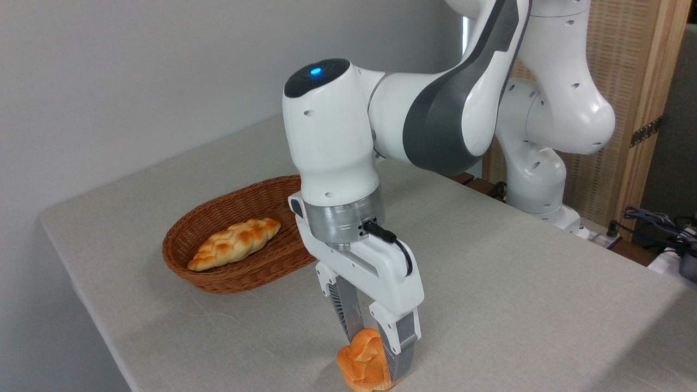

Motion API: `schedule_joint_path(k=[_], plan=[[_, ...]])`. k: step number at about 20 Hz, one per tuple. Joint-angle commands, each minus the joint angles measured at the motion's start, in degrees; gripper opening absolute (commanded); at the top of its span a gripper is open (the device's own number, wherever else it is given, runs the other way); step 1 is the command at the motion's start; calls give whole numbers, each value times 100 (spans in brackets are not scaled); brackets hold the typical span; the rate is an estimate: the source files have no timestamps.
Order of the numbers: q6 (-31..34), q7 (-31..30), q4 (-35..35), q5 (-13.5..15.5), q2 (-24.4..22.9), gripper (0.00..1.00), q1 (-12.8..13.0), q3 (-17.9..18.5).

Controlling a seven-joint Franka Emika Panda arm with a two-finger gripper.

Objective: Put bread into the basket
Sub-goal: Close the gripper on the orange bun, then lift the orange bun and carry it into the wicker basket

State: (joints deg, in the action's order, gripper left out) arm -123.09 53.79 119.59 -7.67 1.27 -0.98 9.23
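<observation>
We see the bun [364,362] at the table's [517,305] near edge, between the fingers of our hand [375,343], which is open around it. The basket [218,272] sits far left, holding a loaf [235,243].

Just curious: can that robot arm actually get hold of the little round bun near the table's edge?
Probably yes: the pincer already straddles the bun, a finger on each side, nothing between them.

I see bare table [490,283] between its front edge and the basket [239,275]; a braided loaf [235,243] lies across the middle of the basket, whose right tip is hidden behind the arm.
</observation>
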Motion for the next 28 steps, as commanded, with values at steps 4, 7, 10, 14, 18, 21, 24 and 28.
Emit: schedule_joint_path(k=[4,7,10,14,18,21,24,28], plan=[[-154,79,47,-68,22,40,28,61],[-154,79,47,-68,22,40,28,61],[-154,79,47,-68,40,40,28,61],[-154,79,47,-68,49,40,28,61],[-154,71,-6,-41,31,34,28,52],[38,-8,-321,238,5,35,37,-26],[608,-96,-787,766,13,35,45,-298],[1383,-851,-1140,882,-249,35,45,-957]])
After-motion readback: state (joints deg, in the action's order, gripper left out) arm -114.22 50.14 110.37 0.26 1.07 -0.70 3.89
